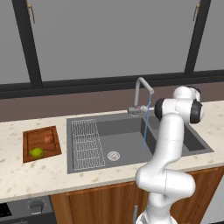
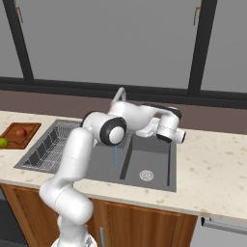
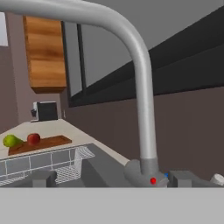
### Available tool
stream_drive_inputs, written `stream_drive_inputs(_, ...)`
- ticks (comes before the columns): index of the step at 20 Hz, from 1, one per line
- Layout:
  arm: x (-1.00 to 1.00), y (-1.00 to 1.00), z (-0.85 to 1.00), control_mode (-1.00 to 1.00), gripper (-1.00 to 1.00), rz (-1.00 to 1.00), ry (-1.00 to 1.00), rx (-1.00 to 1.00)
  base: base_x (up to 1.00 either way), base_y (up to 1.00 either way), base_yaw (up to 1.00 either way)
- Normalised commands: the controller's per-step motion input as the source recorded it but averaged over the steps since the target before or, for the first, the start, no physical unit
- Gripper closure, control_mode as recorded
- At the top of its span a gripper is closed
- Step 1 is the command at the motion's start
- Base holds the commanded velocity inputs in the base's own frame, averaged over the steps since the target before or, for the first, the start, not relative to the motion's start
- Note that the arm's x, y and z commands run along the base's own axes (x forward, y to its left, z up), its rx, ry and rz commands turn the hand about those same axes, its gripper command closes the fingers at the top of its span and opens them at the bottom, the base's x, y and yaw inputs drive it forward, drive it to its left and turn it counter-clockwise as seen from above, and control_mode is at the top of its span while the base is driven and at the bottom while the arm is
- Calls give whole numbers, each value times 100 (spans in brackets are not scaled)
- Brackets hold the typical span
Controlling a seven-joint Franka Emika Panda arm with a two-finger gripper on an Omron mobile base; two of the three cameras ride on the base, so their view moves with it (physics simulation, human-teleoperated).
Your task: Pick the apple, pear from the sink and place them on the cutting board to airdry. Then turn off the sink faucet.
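apple (image 1: 48, 139): 1 | pear (image 1: 37, 152): 1 | cutting board (image 1: 30, 138): 1 | sink (image 1: 127, 131): 1 | sink faucet (image 1: 139, 89): 1

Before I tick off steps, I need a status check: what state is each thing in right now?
apple: on the cutting board
pear: on the cutting board, beside the apple
sink: no fruit in it
sink faucet: running, water streaming into the sink
gripper: open, close to the faucet's base

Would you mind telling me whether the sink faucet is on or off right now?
On. A thin blue stream of water falls from the sink faucet spout into the sink basin; the right base view shows it too.
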Motion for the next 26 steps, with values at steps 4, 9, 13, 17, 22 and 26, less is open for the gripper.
stream_drive_inputs(4, 30, 0, -14, -100, -100, 0, 0, 0, 0, 0, 0)
stream_drive_inputs(9, 32, 0, -12, -100, -100, 0, 2, 0, 0, 0, 0)
stream_drive_inputs(13, 34, 0, -10, -100, -100, 1, 6, 0, 0, 0, 0)
stream_drive_inputs(17, 39, 0, -8, -100, -100, 2, 8, 1, 0, 0, 0)
stream_drive_inputs(22, 38, 0, -10, -100, -100, 3, 8, 1, 0, 0, 0)
stream_drive_inputs(26, 23, 0, -19, -100, -100, 3, 7, 1, 0, 0, 0)
